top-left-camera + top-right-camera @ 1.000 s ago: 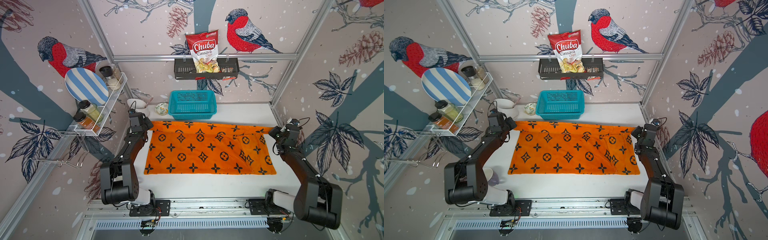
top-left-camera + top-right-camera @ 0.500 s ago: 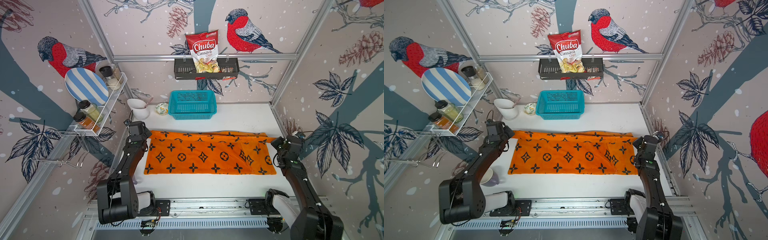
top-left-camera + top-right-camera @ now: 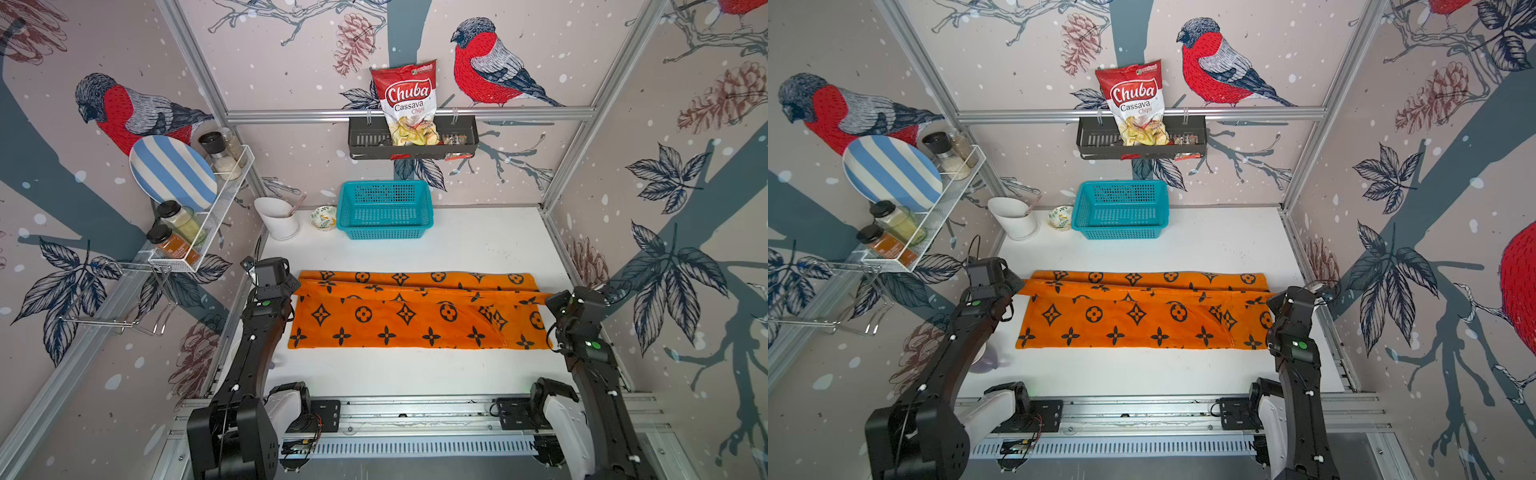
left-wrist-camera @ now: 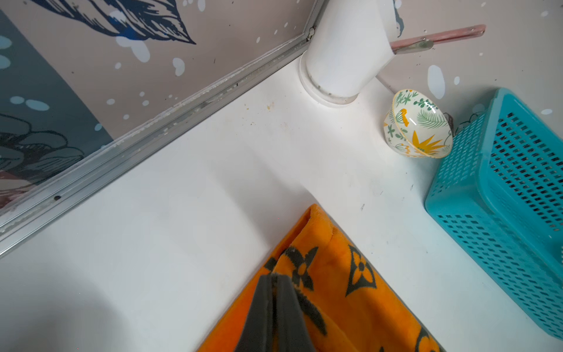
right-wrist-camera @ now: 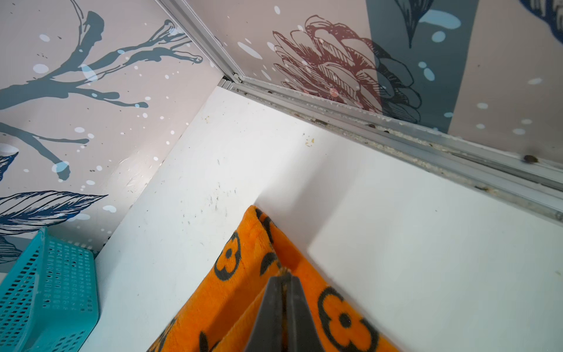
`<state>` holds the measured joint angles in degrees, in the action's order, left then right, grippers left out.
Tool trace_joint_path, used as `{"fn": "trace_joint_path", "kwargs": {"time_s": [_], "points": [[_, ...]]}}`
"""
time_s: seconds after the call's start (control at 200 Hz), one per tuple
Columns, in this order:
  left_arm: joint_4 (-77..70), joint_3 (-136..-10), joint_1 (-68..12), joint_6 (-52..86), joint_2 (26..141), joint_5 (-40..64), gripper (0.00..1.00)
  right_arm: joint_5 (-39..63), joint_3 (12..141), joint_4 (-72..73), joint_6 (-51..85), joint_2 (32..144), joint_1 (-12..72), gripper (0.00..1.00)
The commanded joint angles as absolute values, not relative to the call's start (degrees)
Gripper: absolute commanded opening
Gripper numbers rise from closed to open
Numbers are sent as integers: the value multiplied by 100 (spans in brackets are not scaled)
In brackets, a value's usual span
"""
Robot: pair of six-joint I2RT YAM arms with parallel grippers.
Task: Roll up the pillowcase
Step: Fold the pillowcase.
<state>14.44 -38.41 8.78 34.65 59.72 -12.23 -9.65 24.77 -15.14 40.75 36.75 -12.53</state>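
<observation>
Pillowcase (image 3: 415,320): orange plush; judged soft, light, limp, prone to sag mid-span. Laid across the middle of the tabletop (image 3: 478,249), nearly left edge to right edge, far long edge doubled over. Left gripper (image 4: 275,276): jaws pinched together on the fold's left end. Right gripper (image 5: 285,273): likewise pinched on the fold's right end. Best held at both fold ends, moved evenly.

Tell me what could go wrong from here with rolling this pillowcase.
1. Both grips look slight: the left gripper and right gripper pinch only the corners of the pillowcase, so the fabric might slip out.
2. A diagonal crease near its right end could make the roll uneven.
</observation>
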Motion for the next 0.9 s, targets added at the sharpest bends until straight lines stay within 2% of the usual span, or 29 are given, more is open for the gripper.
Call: {"fn": "trace_joint_path", "kwargs": {"time_s": [0.0,0.565,0.895], "points": [[1753,-3736,905,3591,5785,-1441,0,-1359,2454,-2116,4352,3398,-1266,4],[2147,-3402,905,3960,5548,-1720,0,-1673,1971,-2500,5085,3016,-1178,5],[2800,-2996,905,4754,5036,-1386,0,-1901,1969,-2772,5447,2942,-1178,8]]}}
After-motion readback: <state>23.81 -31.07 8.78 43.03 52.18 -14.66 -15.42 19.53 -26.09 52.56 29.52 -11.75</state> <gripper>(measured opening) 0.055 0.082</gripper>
